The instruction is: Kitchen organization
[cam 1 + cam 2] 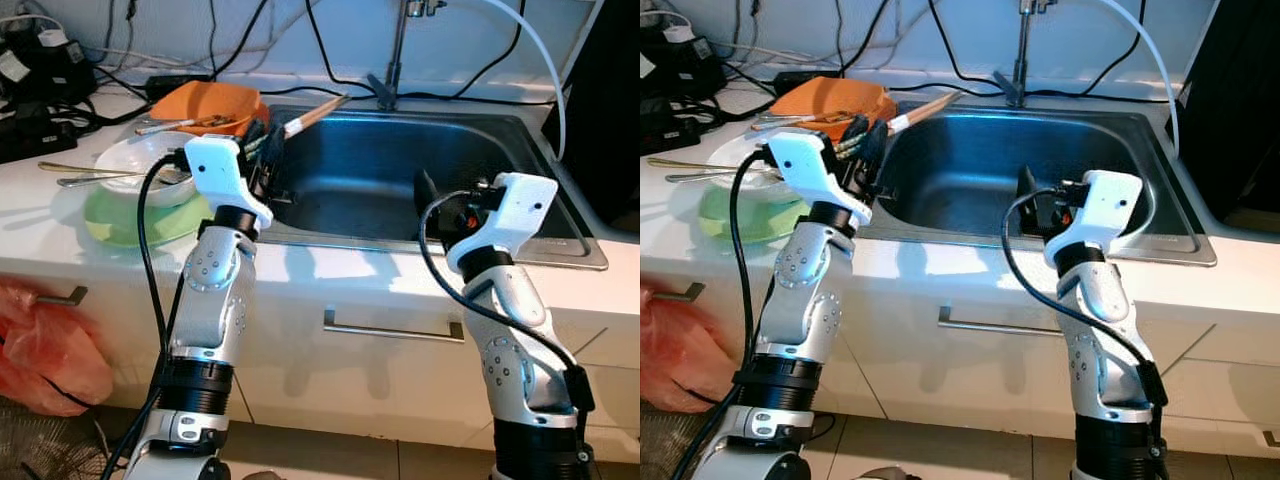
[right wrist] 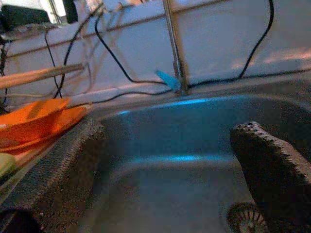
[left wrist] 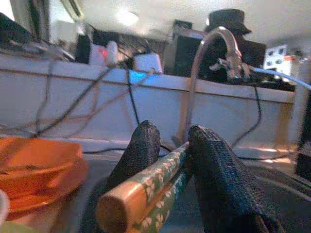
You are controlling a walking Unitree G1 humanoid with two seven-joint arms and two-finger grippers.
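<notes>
My right end effector (image 1: 428, 190) hung released over the sink's (image 1: 400, 170) near edge, its fingers (image 2: 272, 170) apart above the drain (image 2: 248, 218). My left end effector (image 1: 268, 160) stood at the sink's left rim, clenched on chopsticks (image 3: 150, 189) whose tips (image 1: 320, 112) pointed toward the tap (image 1: 395, 60). Left of it on the worktop (image 1: 60, 230) sat a white bowl (image 1: 135, 160) on a green plate (image 1: 130, 220), then an orange dish (image 1: 205, 105) farther back.

Chopsticks (image 3: 146, 194) blurred, near ends cut off by frame edge. Faucet (image 1: 400, 45) top cropped. Utensils in orange bowl (image 1: 205, 105) too small to identify. Red bag (image 1: 45, 350) cut by edge.
</notes>
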